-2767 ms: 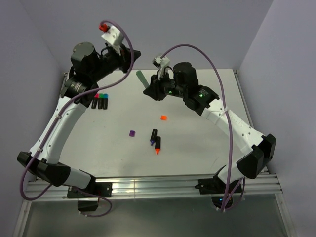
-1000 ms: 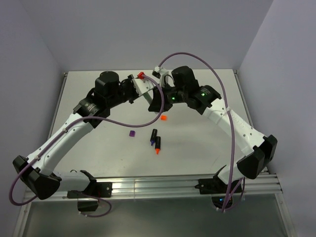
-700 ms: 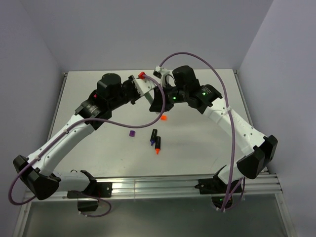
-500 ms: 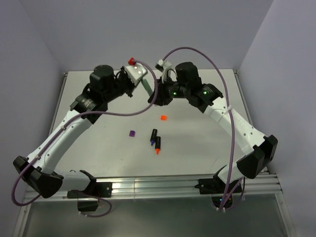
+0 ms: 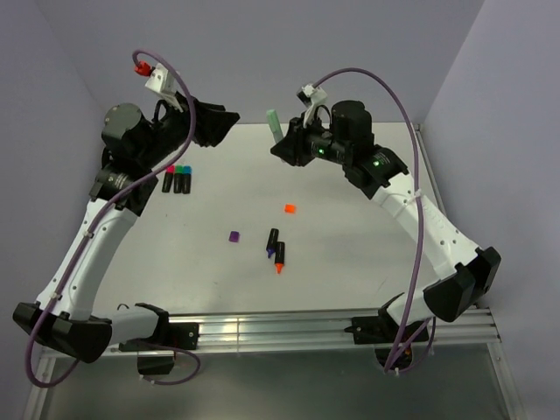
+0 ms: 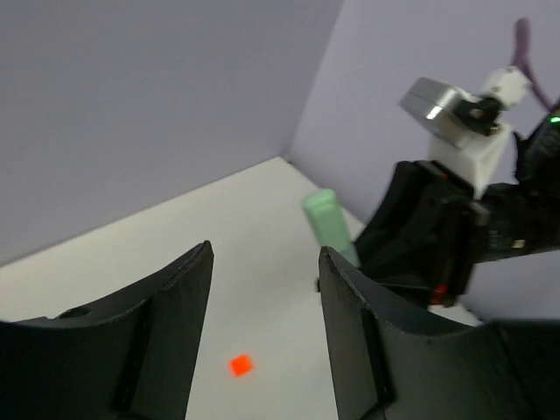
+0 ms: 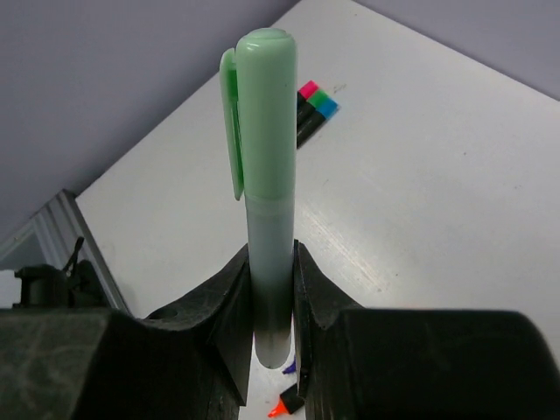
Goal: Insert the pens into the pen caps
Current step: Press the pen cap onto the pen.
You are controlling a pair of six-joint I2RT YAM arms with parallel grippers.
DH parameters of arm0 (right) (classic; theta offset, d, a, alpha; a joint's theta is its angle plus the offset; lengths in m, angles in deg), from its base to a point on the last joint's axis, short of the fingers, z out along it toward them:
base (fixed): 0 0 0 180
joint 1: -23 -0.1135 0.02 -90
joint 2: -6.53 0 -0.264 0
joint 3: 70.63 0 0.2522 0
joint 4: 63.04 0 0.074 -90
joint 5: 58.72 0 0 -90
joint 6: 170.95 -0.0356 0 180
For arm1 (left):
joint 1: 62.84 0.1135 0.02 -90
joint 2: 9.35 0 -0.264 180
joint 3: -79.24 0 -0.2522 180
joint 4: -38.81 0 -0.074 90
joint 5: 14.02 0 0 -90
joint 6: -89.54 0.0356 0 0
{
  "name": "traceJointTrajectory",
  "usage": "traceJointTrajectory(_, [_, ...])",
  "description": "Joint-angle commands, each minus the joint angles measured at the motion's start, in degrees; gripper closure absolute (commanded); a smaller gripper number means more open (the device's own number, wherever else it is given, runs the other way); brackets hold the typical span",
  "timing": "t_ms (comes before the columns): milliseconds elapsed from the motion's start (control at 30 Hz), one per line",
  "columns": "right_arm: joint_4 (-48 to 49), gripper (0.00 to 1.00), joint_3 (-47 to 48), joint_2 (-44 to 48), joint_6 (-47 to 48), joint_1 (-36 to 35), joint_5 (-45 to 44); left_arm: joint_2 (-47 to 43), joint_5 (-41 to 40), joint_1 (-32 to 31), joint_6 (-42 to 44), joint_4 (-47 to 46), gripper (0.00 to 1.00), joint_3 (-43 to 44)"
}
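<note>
My right gripper (image 5: 282,150) (image 7: 271,262) is shut on a pen (image 5: 275,124) (image 7: 267,175) with a grey barrel and a pale green cap on its top end, held upright above the back of the table. My left gripper (image 5: 226,120) (image 6: 265,262) hangs open and empty to the left of it, apart from the pen (image 6: 328,223). On the table lie a loose orange cap (image 5: 290,209) (image 6: 240,365), a purple cap (image 5: 234,236), a purple-tipped pen (image 5: 272,241) and an orange-tipped pen (image 5: 280,257) (image 7: 284,404).
Three capped pens (image 5: 176,179) (image 7: 315,109) with pink, green and blue caps lie side by side at the left of the table (image 5: 367,262). Purple cables loop over both arms. Walls close the back and both sides.
My left gripper has opened and pulled back to the left, away from the right gripper. The green-capped pen stays in the right gripper, which has lifted slightly.
</note>
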Motion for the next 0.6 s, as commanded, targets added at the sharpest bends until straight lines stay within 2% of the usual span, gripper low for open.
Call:
traceJointTrajectory(0, [4.8, 1.0, 3.6, -0.4, -4.4, 0.0, -4.8, -0.9, 4.1, -1.0, -16.0, -8.8, 0.43, -3.1])
traceJointTrajectory(100, [5.4, 1.0, 4.8, -1.7, -6.5, -0.6, -7.4, -0.9, 2.3, -3.3, -19.5, -11.9, 0.33, -5.1])
traceJointTrajectory(200, [5.5, 1.0, 5.5, -2.6, -7.5, -2.4, -10.4, 0.8, 0.2, -3.8, -23.7, -11.8, 0.37, -4.7])
traceJointTrajectory(567, [5.7, 1.0, 5.1, -3.3, -8.2, -4.9, -12.8, 6.6, -6.0, -6.8, -26.7, -8.0, 0.41, -1.7])
